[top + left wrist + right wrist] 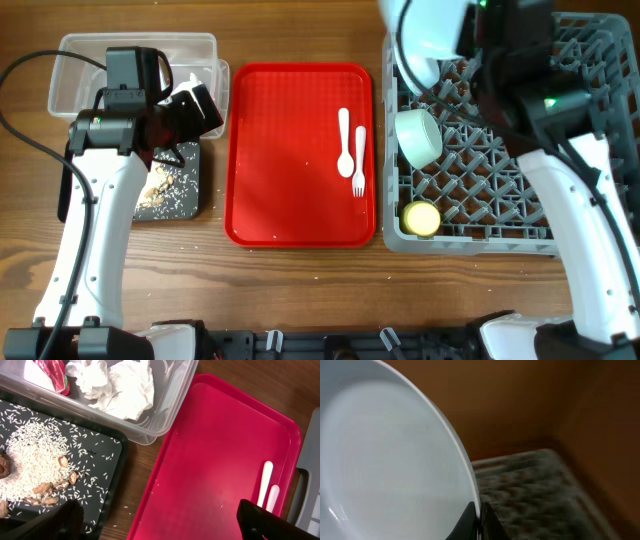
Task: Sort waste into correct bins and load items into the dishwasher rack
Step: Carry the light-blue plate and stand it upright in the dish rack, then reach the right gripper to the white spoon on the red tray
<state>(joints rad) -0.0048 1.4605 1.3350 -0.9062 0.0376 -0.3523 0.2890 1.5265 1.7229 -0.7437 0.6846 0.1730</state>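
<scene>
My right claw (476, 521) is clenched on the rim of the plate (385, 450), holding it above the far left corner of the rack (470, 190). In the wrist view the pegs lie blurred below and to the right of the fingers, so I judge the coming move to be down and a little right into a free row. The bowl (420, 138) sits tilted along the rack's left edge and the cup (421, 217) stands in the near left corner. The lattice right of them looks free. My left claw (160, 527) is spread and empty, over the black tray (114, 467) just beside the red tray (210, 460). The spoon (345, 140) and fork (359, 160) lie on the red tray's right side, long axes front to back, near the rack.
</scene>
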